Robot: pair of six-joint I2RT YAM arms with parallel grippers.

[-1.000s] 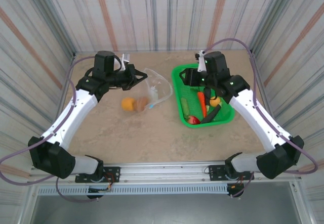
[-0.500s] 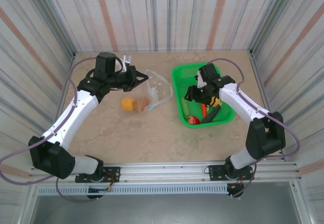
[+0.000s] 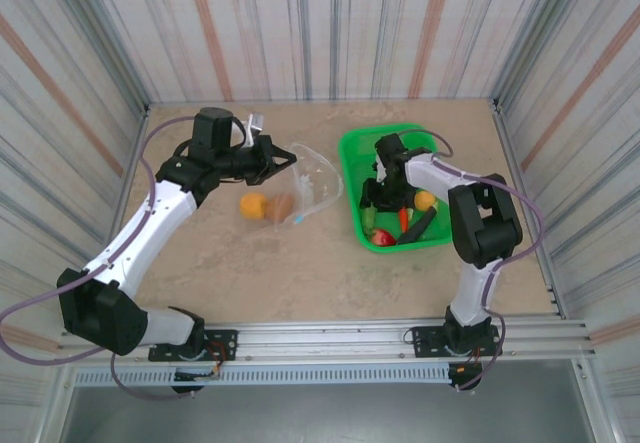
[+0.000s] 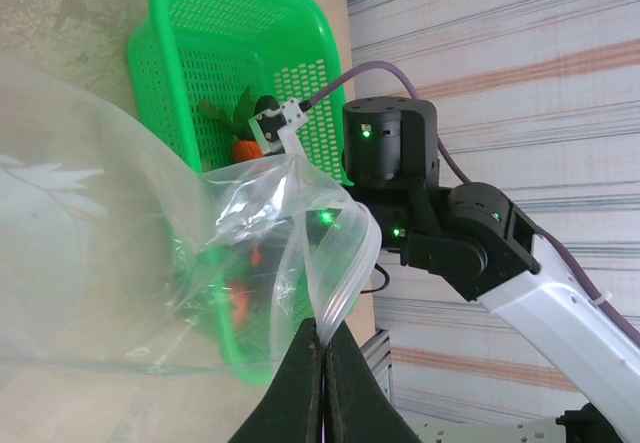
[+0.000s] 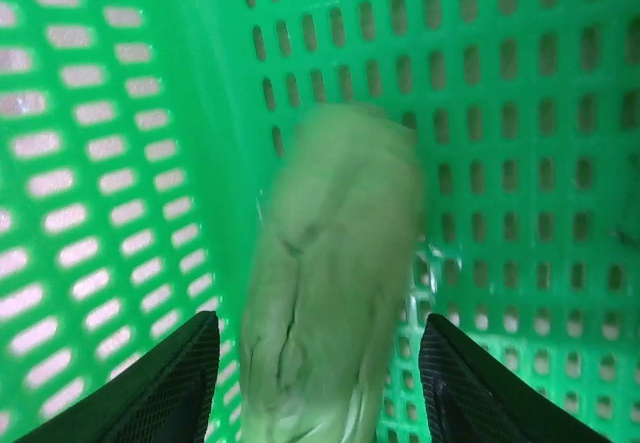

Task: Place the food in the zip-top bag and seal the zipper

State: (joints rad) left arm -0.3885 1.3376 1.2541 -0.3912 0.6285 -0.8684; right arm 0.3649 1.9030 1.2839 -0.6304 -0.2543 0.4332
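My left gripper is shut on the pale zipper of the clear zip-top bag, holding its mouth up. From above, that gripper sits left of the bag. An orange and a brown potato lie inside the bag. My right gripper is open low inside the green basket, its fingers on either side of the green cucumber with gaps showing. A carrot, a dark eggplant, a red fruit and a small yellow-orange fruit also lie in the basket.
The green mesh basket stands right of the bag, close to its open mouth. Corrugated walls close the table on three sides. Bare tabletop lies between the things and the arm bases.
My right gripper has swung from the basket's back toward its left front and dropped low over the cucumber. The left gripper has kept its hold on the bag, which shifted slightly.
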